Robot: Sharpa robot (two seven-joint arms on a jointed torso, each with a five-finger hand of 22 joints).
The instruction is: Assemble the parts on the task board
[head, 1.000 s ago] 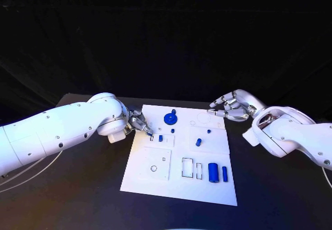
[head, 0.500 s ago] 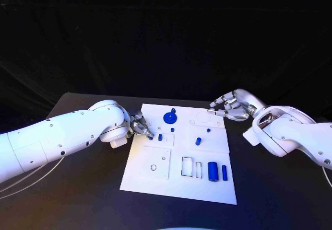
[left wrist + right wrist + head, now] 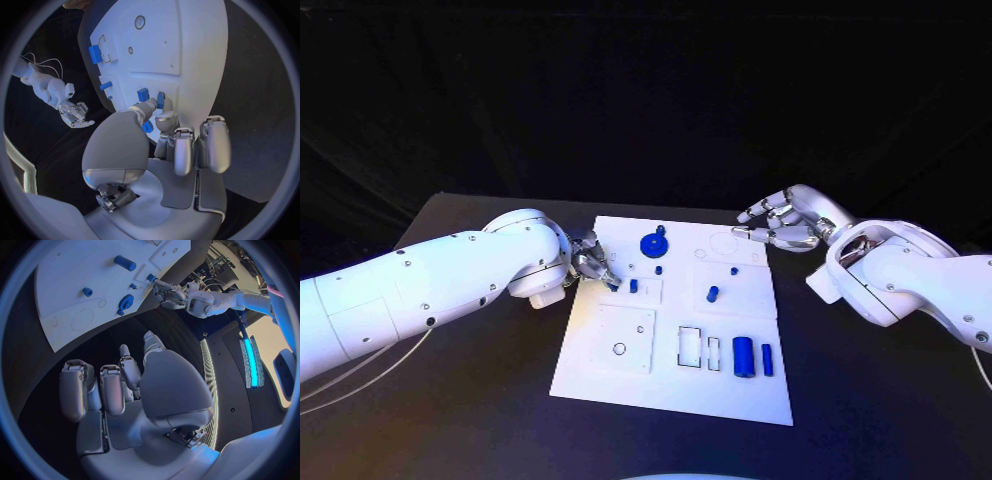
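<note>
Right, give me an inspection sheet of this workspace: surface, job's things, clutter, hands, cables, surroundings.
Surface: black table, bare around the board.
Job's things: white task board lies mid-table; a blue round part sits near its far edge, a small blue part near the middle, two blue cylinders side by side toward the near right corner.
Clutter: nothing seen.
Hands: left hand at the board's left edge, thumb and a finger pinching a small blue piece; right hand off the board's far right corner, fingers curled, holding nothing.
Cables: a pale cable runs under the left arm.
Surroundings: black backdrop behind the table.
</note>
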